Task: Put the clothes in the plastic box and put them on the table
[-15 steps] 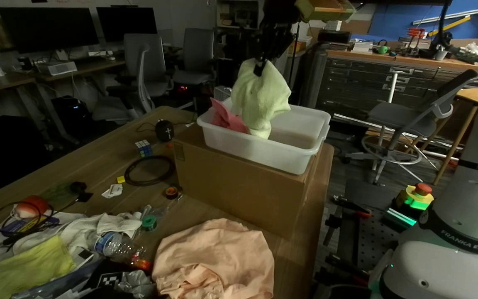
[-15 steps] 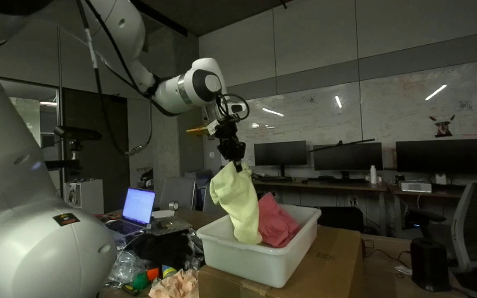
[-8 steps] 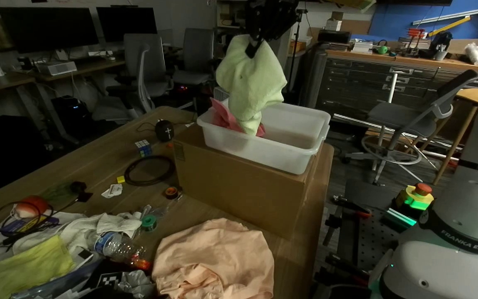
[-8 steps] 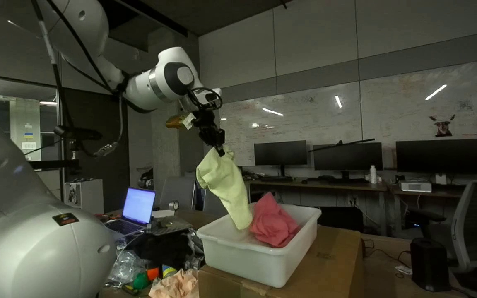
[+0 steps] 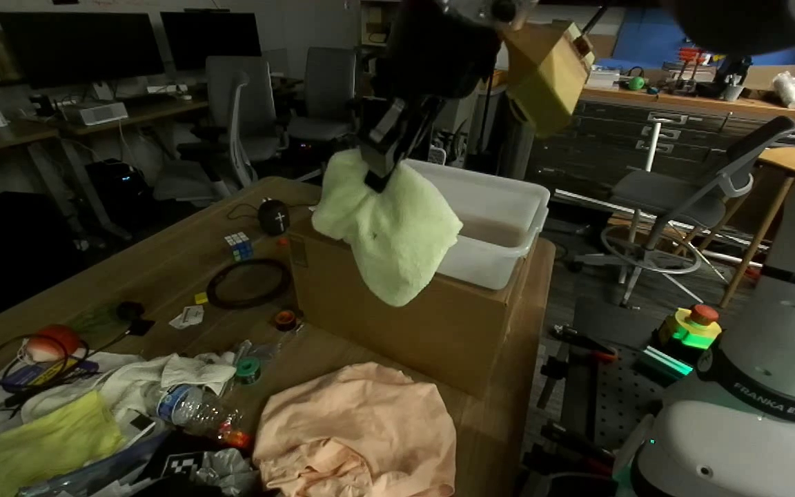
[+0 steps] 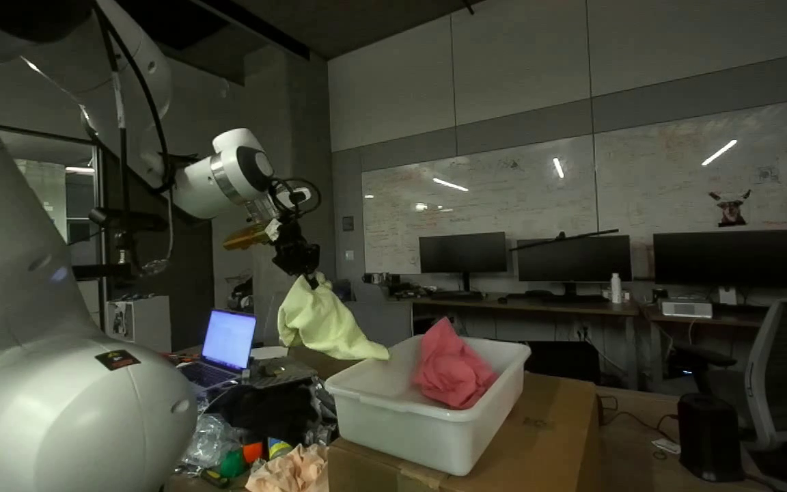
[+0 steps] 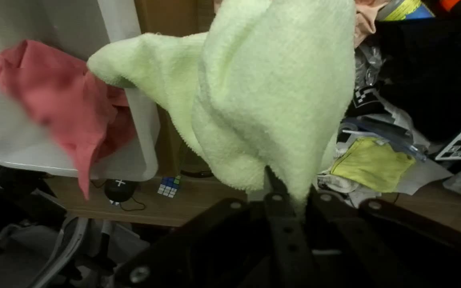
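Observation:
My gripper [image 5: 377,178] is shut on a light green cloth [image 5: 397,238], which hangs from the fingertips in both exterior views. The gripper [image 6: 311,279] and cloth [image 6: 325,321] are beside the white plastic box [image 6: 407,437]. A trailing corner of the cloth reaches over the box rim. In the wrist view the cloth [image 7: 270,88] is pinched between the fingers and fills the middle. A pink-red cloth [image 6: 451,369] lies crumpled inside the box; it also shows in the wrist view [image 7: 54,92]. A peach cloth [image 5: 363,428] lies on the table [image 5: 491,442].
The white box stands on a cardboard box [image 5: 411,331] on the table. A plastic bottle [image 5: 194,407], a yellow cloth [image 5: 45,435] and other clutter lie beside the peach cloth. A cable coil [image 5: 249,283] and an open laptop [image 6: 228,342] are also there.
The gripper rose, then came down and sideways, carrying the green cloth from inside the box out past its rim. The pink-red cloth stayed in the box.

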Controlling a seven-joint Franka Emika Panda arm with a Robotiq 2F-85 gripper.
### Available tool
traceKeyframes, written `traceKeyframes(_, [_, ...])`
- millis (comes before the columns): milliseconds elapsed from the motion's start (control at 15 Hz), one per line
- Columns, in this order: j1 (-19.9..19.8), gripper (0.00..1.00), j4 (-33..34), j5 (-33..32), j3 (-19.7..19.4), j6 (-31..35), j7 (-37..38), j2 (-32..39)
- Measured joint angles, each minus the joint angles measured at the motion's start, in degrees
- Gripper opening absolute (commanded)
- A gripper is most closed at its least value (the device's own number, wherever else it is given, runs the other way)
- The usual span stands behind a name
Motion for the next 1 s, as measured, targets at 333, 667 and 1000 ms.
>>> traceKeyframes(333, [1.27,0.35,3.52,-4.15,0.68,-0.43,-1.68,7.18])
traceKeyframes(667, [1.65,0.72,5.83,-7.67,-1.08,-3.5,-2.94,11.48])
traceKeyframes(1000, [1.64,1.0,6.05,-8.93,-6.09,-6.3,-3.71,11.99])
